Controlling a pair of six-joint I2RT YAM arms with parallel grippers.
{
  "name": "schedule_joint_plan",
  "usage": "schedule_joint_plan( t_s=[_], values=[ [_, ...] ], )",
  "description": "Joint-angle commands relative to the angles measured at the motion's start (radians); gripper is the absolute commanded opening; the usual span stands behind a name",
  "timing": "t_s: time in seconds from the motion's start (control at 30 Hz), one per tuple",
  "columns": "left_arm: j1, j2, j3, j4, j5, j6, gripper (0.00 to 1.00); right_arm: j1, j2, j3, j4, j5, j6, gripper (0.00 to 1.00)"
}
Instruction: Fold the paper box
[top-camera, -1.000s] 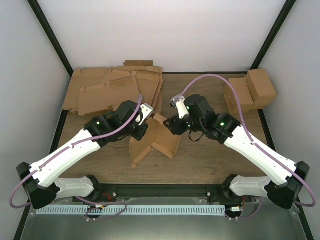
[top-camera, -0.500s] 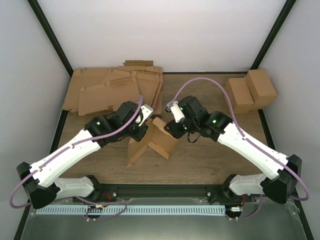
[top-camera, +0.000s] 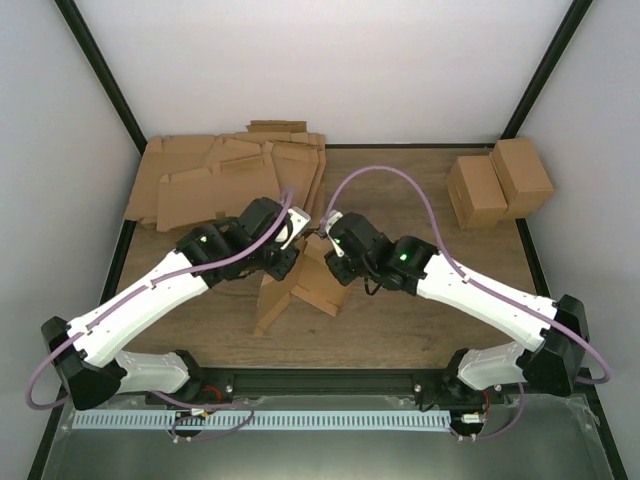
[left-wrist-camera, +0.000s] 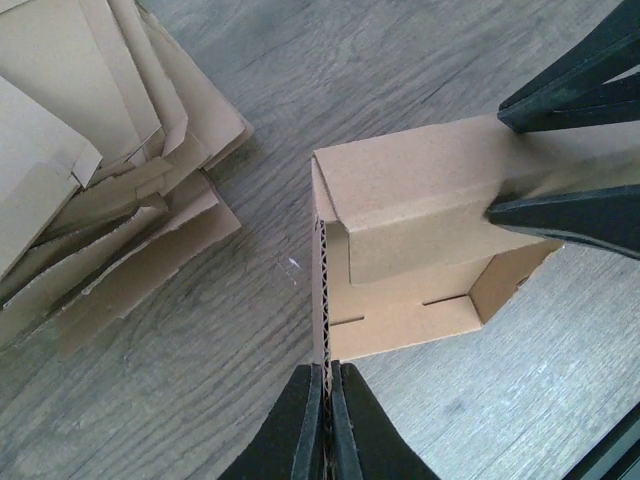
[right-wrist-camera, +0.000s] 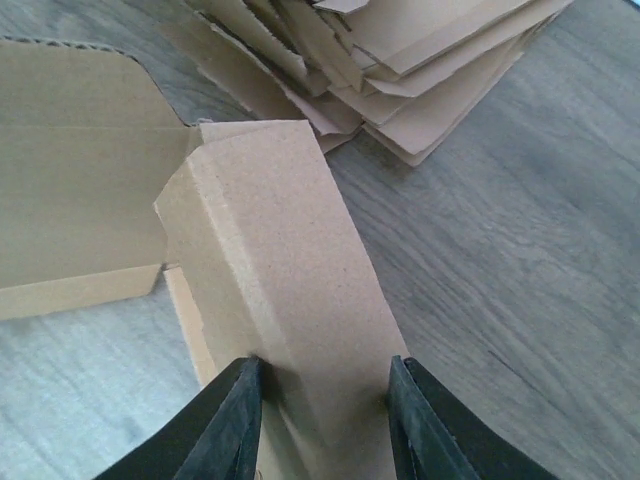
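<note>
The paper box is a half-folded brown carton at the table's middle. In the left wrist view, one wall is doubled over above a slotted floor panel. My left gripper is shut on the raw corrugated edge of an upright wall. My right gripper is part open across the doubled-over wall, one finger on each face. Its black fingers also show in the left wrist view. In the top view both grippers, left and right, meet over the box's far end.
A stack of flat die-cut cardboard sheets lies at the back left, close behind the box. Two small blocky cartons stand at the back right. The table's near edge carries both arm bases.
My right arm has come down and tilted at the box, pressing its wall further over. The box is still half-folded and in about the same place. My left gripper has barely moved.
</note>
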Motion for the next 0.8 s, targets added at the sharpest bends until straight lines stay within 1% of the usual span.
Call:
schedule_joint_plan(
  t_s=[0.0, 0.13, 0.3, 0.43, 0.63, 0.73, 0.77],
  values=[
    [-0.005, 0.023, 0.06, -0.006, 0.033, -0.015, 0.04, 0.044, 0.057, -0.035, -0.031, 0.166, -0.011, 0.37],
    [-0.006, 0.033, 0.074, -0.006, 0.028, -0.013, 0.04, 0.085, 0.092, -0.049, -0.017, 0.282, 0.003, 0.36],
    [-0.005, 0.036, 0.076, 0.002, 0.024, -0.002, 0.04, 0.125, 0.125, -0.102, 0.028, 0.473, 0.014, 0.36],
    [-0.006, 0.045, 0.077, 0.007, 0.02, 0.005, 0.04, 0.141, 0.156, -0.129, 0.077, 0.536, -0.013, 0.35],
    [-0.006, 0.043, 0.073, 0.037, 0.025, 0.012, 0.04, 0.154, 0.224, -0.139, 0.131, 0.668, -0.019, 0.22],
    [-0.005, 0.051, 0.076, 0.04, 0.026, 0.015, 0.04, 0.154, 0.233, -0.153, 0.168, 0.641, -0.023, 0.18],
    [-0.005, 0.053, 0.076, 0.042, 0.026, 0.014, 0.08, 0.154, 0.231, -0.159, 0.177, 0.623, -0.021, 0.16]
  ],
)
